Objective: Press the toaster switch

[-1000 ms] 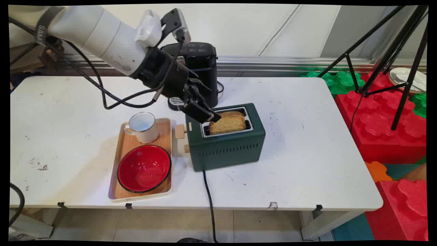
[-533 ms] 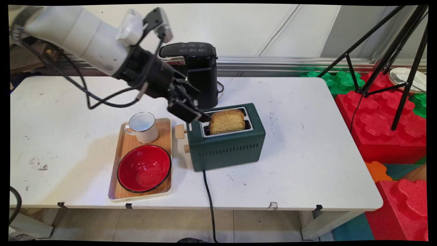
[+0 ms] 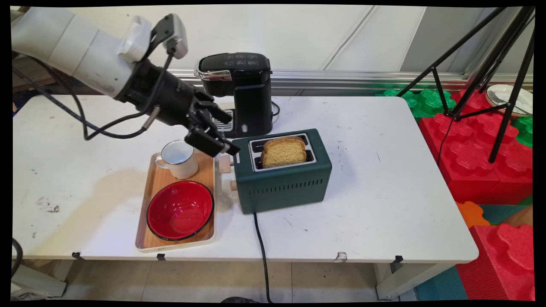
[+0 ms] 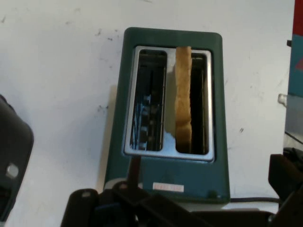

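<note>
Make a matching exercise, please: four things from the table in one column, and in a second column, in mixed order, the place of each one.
Things:
1. slice of bread
2. white mug
3. red bowl
4. coffee machine

Places:
A. far end of the wooden tray
B. behind the green toaster, near the wall
C. standing in one toaster slot
D. near end of the wooden tray

Pairs: 1-C, 2-A, 3-D, 4-B

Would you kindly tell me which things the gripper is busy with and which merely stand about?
In play: black two-finger gripper, dark green two-slot toaster, brown bread slice.
Standing about: white mug, red bowl, wooden tray, black coffee machine.
</note>
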